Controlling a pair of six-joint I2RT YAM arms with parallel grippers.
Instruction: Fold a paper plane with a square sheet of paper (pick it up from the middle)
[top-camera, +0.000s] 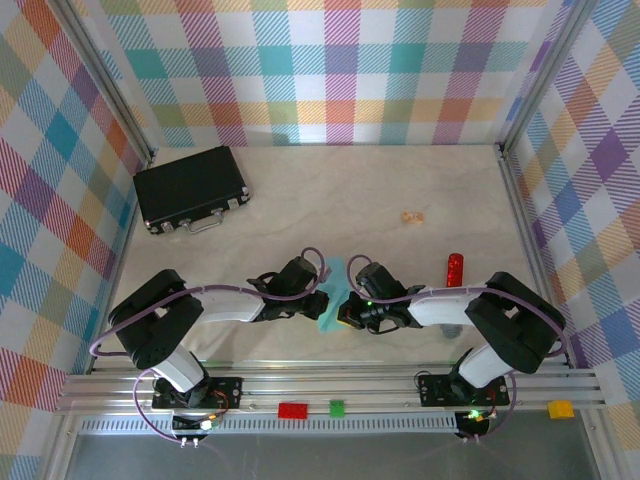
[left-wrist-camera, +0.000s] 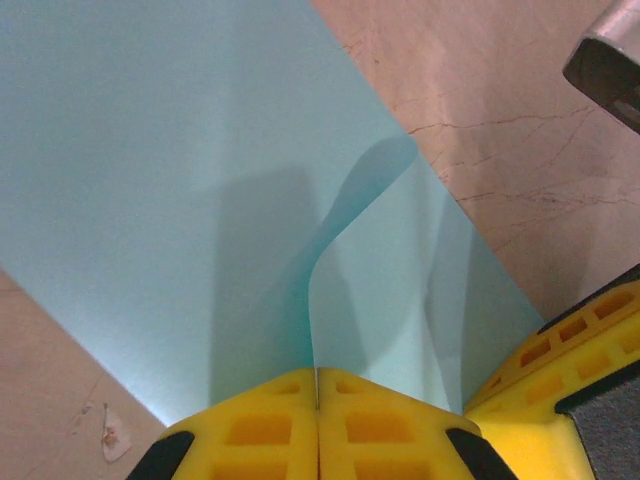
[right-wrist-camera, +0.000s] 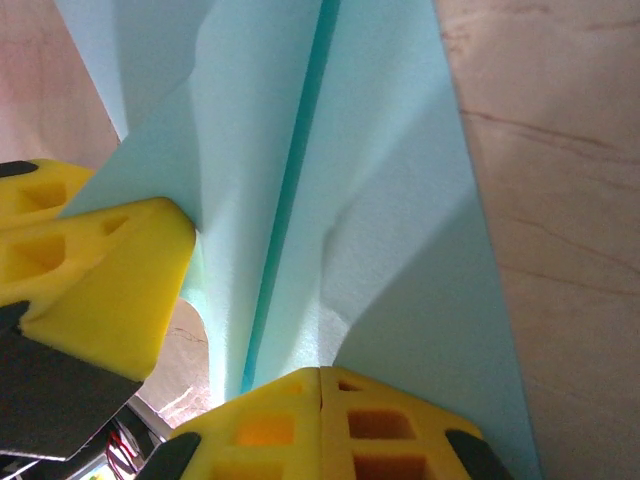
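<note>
The bench (top-camera: 330, 190) is a pale cream slab with faint marble-like veining and hairline brown cracks, which show more clearly up close (left-wrist-camera: 500, 120) and (right-wrist-camera: 570, 200). Three walls close it in: a back wall (top-camera: 340, 70), a left wall (top-camera: 50, 180) and a right wall (top-camera: 600, 180). All are covered in the same pastel plaid of teal, orange, yellow, purple and white squares. Slim aluminium posts stand in the far corners, left (top-camera: 110, 85) and right (top-camera: 545, 75), and a ribbed aluminium rail (top-camera: 330, 385) runs along the near edge. The light is soft and even, and shadows on the bench are faint.
</note>
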